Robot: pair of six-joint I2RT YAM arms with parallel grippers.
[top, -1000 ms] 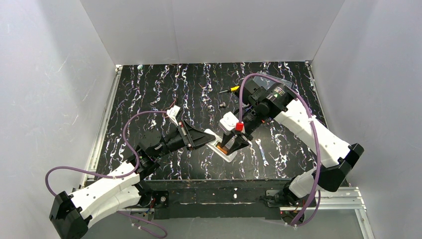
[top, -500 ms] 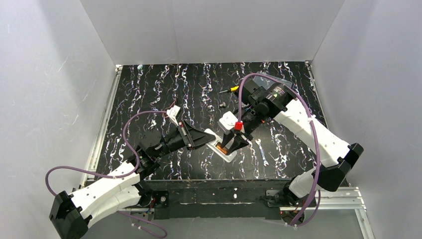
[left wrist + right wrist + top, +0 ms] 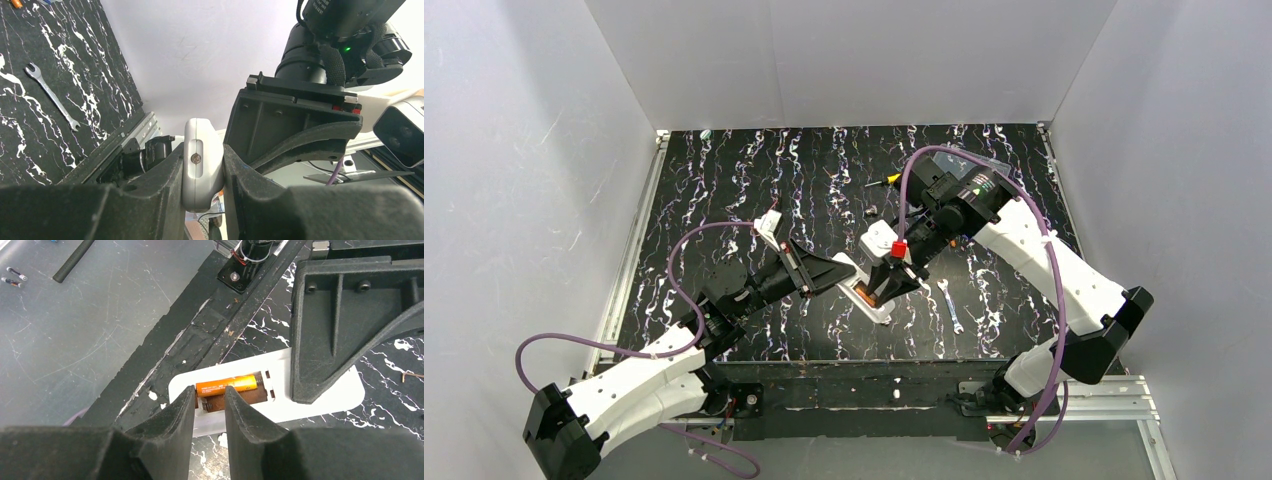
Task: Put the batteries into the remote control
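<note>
Left fingers (image 3: 160, 190): pressed together on one end of the remote control (image 3: 280, 365), which is pinched by its long edges; in the left wrist view the white end face with a small screw hole is seen between them.
Right fingers (image 3: 172, 425): held slightly apart, with a narrow gap left between them; nothing is seen pinched. The tips are set at the open compartment's end furthest from the left fingers, and one fingertip touches the end of the battery.
Remote control: found near the front middle of the tabletop (image 3: 724, 180), between the two arms, back side up with the compartment uncovered. Whether it rests on the tabletop or is lifted just off it cannot be told.
Battery (image 3: 227, 384): one orange cell is seated lengthwise in the compartment's far slot.
Second slot: a dark recess with a spring is shown through the gap between the right fingers; a second battery cannot be made out.
Wrench (image 3: 952, 305): laid flat on the tabletop just right of the remote control, apart from it.
Screwdriver (image 3: 890, 179): yellow-handled, laid further back on the tabletop, well apart from the remote control.
</note>
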